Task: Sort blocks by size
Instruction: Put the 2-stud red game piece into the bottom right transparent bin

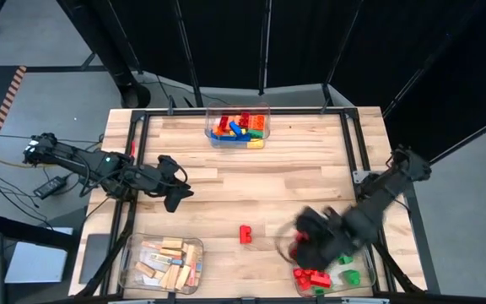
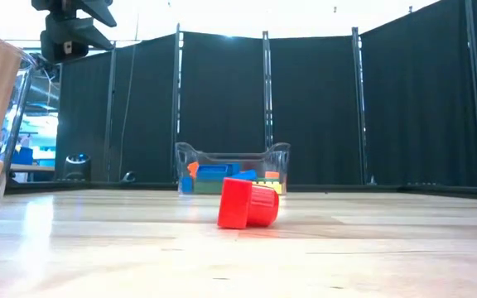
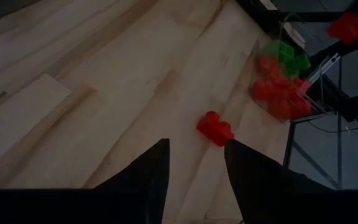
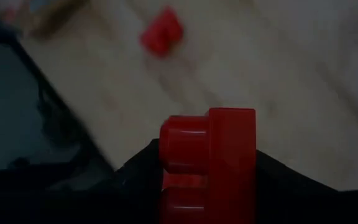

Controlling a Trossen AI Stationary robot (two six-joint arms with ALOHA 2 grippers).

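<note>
A lone brick (image 1: 245, 234) lies on the table (image 1: 251, 181) near the front edge, between two front-corner bins: one of wooden bars (image 1: 163, 263) at left, one of studded bricks (image 1: 332, 274) at right. A third bin of bricks (image 1: 239, 127) sits at the centre of the far edge.

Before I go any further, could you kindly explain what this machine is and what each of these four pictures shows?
It is a robot with two dark arms at a wooden table. One picture looks down from above, one looks level across the tabletop, and one comes from each wrist.

Three clear bins sit there: mixed coloured blocks, wooden bars, and red and green bricks. A single red brick lies loose.

The left gripper hovers open and empty. The right gripper holds another red brick.
</note>
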